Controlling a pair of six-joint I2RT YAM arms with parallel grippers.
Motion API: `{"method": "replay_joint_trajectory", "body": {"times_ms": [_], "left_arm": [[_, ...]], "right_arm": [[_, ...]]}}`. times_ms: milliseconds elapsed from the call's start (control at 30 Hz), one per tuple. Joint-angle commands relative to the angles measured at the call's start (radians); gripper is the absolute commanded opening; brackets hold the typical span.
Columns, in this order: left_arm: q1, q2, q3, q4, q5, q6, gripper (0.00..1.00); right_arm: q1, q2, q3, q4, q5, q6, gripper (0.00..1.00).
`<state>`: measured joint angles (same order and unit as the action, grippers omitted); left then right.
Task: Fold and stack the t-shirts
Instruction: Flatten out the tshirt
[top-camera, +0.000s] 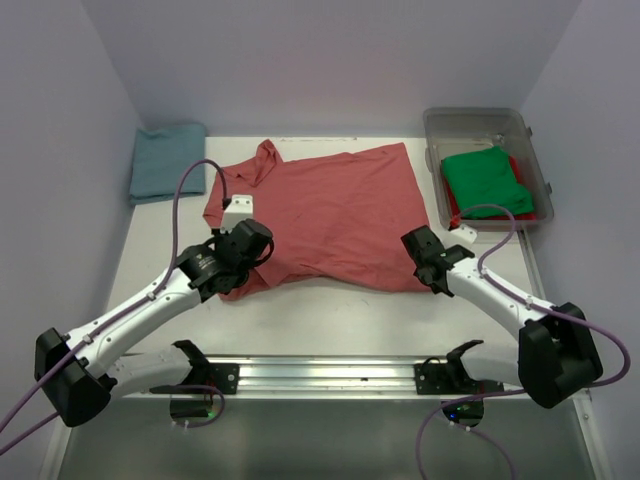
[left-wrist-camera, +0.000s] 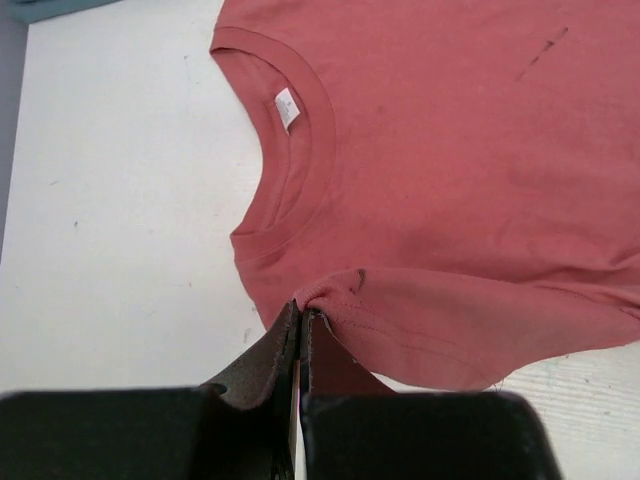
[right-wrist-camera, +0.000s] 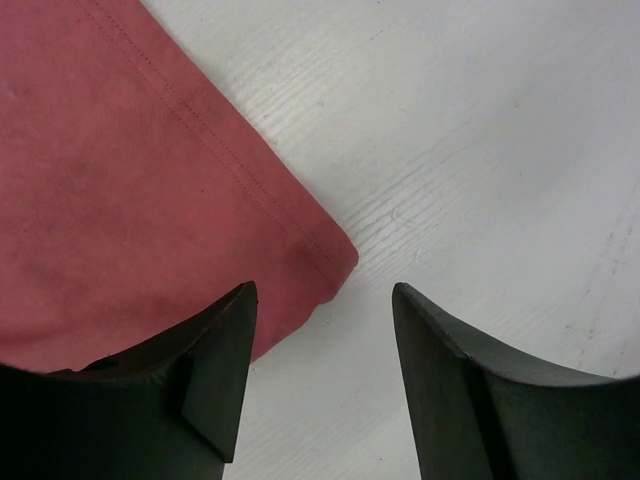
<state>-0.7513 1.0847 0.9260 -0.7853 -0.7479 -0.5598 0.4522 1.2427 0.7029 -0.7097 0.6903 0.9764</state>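
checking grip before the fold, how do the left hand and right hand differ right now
The left hand is shut, pinching a sleeve of the salmon shirt; the right hand is open and holds nothing. The left hand is by the collar; the right hand is at a loose hem corner. Both sit low at that shirt's near edge.

Left arm (top-camera: 150, 300) and right arm (top-camera: 495, 290): white tubular links joined by black cylindrical joint housings. A purple cable (top-camera: 178, 205) loops off each arm. White box-shaped camera mount (top-camera: 238, 207) at the left wrist. Right gripper (right-wrist-camera: 325, 300): matte black fingers (right-wrist-camera: 215, 370), tapering to blunt wedges. Black base brackets (top-camera: 205, 372) at six o'clock.
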Motion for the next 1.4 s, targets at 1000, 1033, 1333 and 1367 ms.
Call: {"method": "replay_joint_trajectory", "body": {"times_ms": [1000,1033,1333,1367], "left_arm": [[0.046,-0.028,0.027,0.027,-0.048,0.021,0.00],[0.046,-0.026,0.017,0.038,-0.047,0.024,0.00],[0.079,0.015,-0.093,0.182,0.130,-0.003,0.00],[0.084,0.036,-0.099,0.193,0.140,-0.005,0.00]], "right_arm": [[-0.012,0.069,-0.123,0.246,-0.183,0.084,0.00],[-0.012,0.029,-0.122,0.240,-0.178,0.074,0.00],[-0.015,-0.124,0.004,0.116,0.021,-0.043,0.00],[-0.021,-0.115,0.018,0.121,0.031,-0.054,0.00]]}}
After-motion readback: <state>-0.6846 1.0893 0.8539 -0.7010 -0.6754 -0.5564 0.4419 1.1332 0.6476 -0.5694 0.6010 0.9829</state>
